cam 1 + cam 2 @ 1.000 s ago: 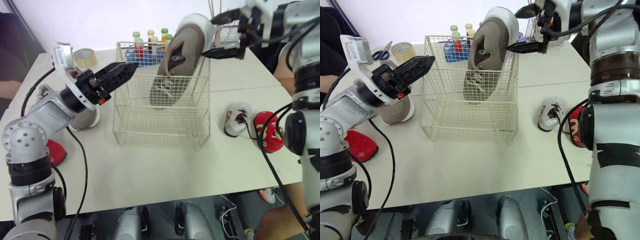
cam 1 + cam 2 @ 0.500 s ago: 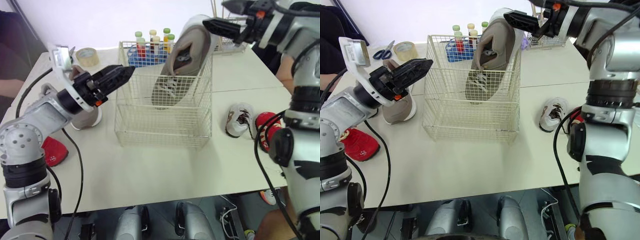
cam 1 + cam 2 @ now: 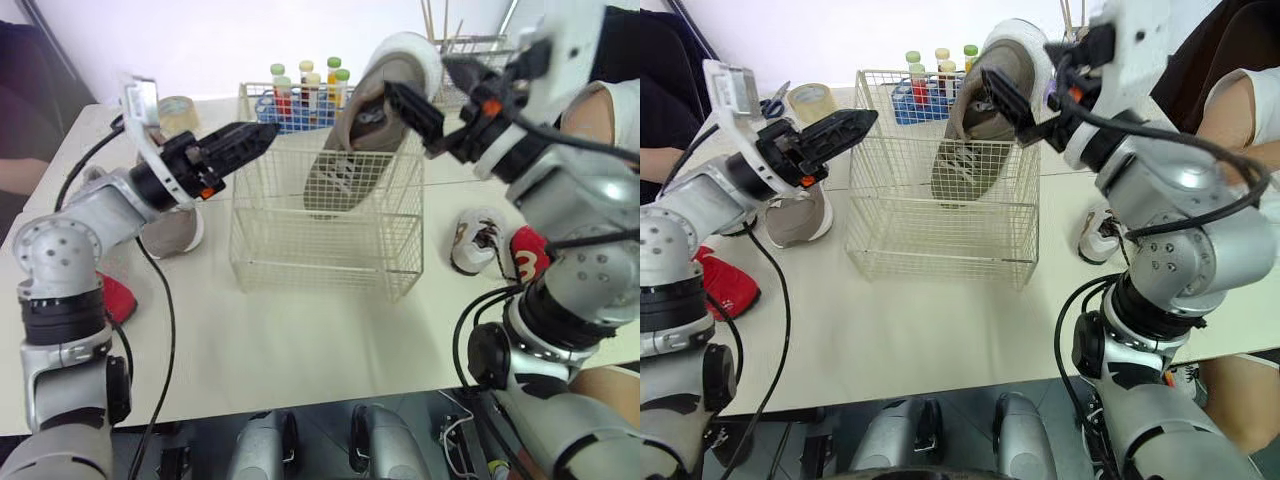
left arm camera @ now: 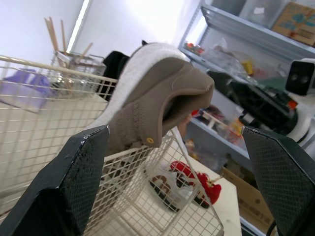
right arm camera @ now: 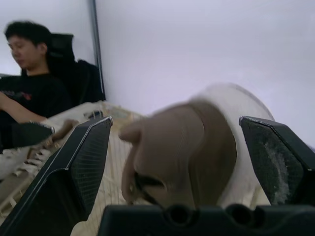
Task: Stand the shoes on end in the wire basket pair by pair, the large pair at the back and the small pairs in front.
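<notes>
A large taupe shoe [image 3: 365, 135] stands on end in the wire basket [image 3: 325, 250], toe down, heel leaning on the back right rim. My right gripper [image 3: 420, 78] is open beside the heel, which sits ahead of its spread fingers in the right wrist view [image 5: 192, 147]. My left gripper [image 3: 262, 133] hovers open at the basket's upper left corner, pointing at the shoe [image 4: 152, 108]. The second taupe shoe [image 3: 170, 235] lies on the table left of the basket, partly behind my left arm. A small white shoe [image 3: 475, 240] and a small red shoe [image 3: 530, 255] lie to the right; another red shoe [image 3: 110, 300] lies at far left.
A blue rack of test tubes [image 3: 300, 95] stands behind the basket, a tape roll [image 3: 178, 110] at the back left, and a wire holder with sticks [image 3: 470, 60] at the back right. A person sits at the table's left [image 5: 29, 88]; another person's arm [image 3: 1240, 110] is at the right.
My right gripper has come off the shoe's heel and the arm has swung nearer, fingers now spread beside it. The shoe stays leaning in the basket. My left gripper has barely moved.
</notes>
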